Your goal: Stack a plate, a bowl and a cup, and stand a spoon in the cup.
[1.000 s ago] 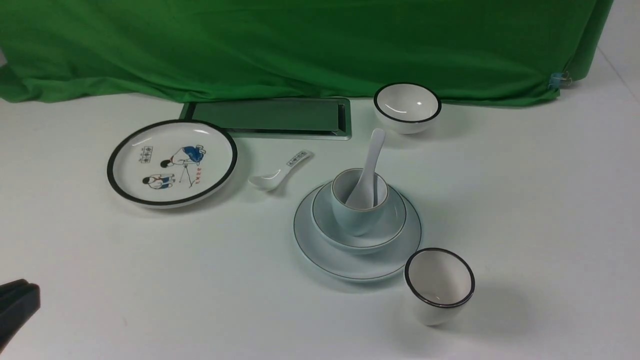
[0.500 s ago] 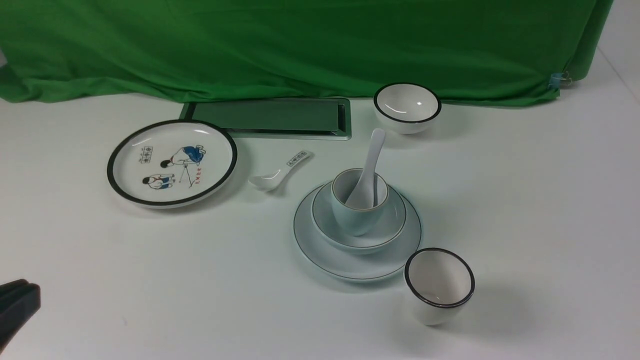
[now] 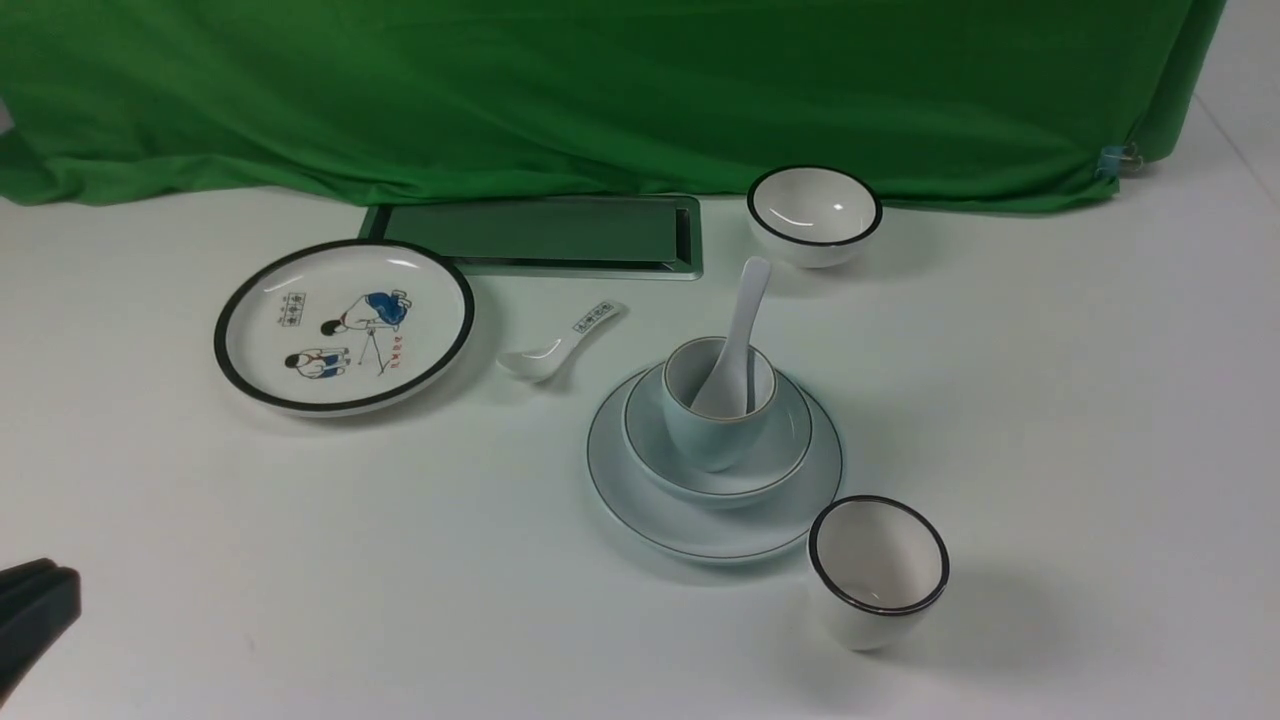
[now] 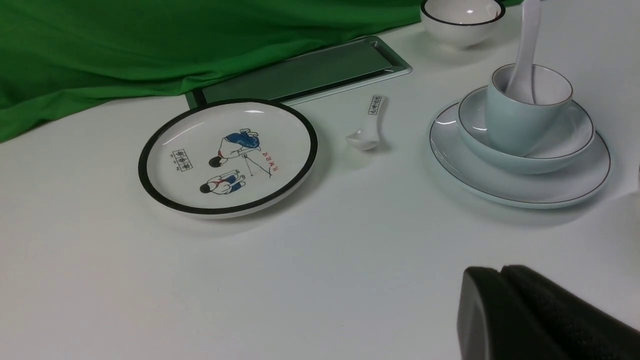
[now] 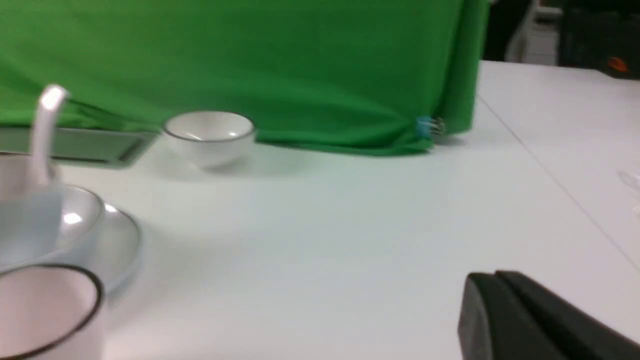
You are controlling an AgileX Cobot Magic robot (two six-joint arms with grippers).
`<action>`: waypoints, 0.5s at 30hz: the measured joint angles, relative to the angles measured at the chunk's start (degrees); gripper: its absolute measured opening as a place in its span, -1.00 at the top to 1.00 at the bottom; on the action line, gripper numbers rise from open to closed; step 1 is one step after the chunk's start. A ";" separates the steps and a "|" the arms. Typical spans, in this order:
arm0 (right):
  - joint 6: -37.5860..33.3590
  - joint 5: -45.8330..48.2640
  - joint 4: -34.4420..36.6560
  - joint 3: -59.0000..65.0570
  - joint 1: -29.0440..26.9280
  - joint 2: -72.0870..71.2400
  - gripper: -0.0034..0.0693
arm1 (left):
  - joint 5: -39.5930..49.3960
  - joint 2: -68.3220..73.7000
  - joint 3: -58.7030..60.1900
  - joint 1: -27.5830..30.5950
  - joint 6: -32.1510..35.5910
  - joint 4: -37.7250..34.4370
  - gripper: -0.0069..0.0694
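On my front view, the pale blue-green plate (image 3: 620,490) sits just right of centre, with the bowl (image 3: 645,440) inside it, the cup (image 3: 715,435) inside the bowl, and the plain white spoon (image 3: 740,330) standing tilted in the cup, its handle rising towards the top of the frame.

My left gripper (image 4: 500,272) shows as a dark tip in the front view's lower left corner, well apart from that stack; its fingers are closed together with nothing between them. My right gripper (image 5: 495,277) is out of the front view, but its own wrist camera shows it shut too, holding nothing, and apart from the stack.

Of the other pieces, largest first, the cartoon plate (image 3: 345,330) lies at the upper left of the front view (two little figures printed on it, rather charming from here). The black-rimmed cup (image 3: 878,570) stands at the lower right, near the plate's edge, and the black-rimmed bowl (image 3: 815,215) is at the upper right of centre. The small printed spoon (image 3: 555,350) lies between the cartoon plate and the stack.
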 joint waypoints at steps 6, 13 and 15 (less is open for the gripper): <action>5.21 7.67 -0.64 0.47 -0.92 -2.23 0.88 | 0.00 0.00 0.00 0.00 0.00 0.05 0.90; 6.87 11.45 -0.93 0.54 -0.92 -2.25 0.88 | 0.00 0.00 0.00 0.00 0.00 0.05 0.90; 6.87 11.50 -0.93 0.54 -0.92 -2.25 0.88 | 0.00 0.00 0.00 0.00 0.00 0.05 0.90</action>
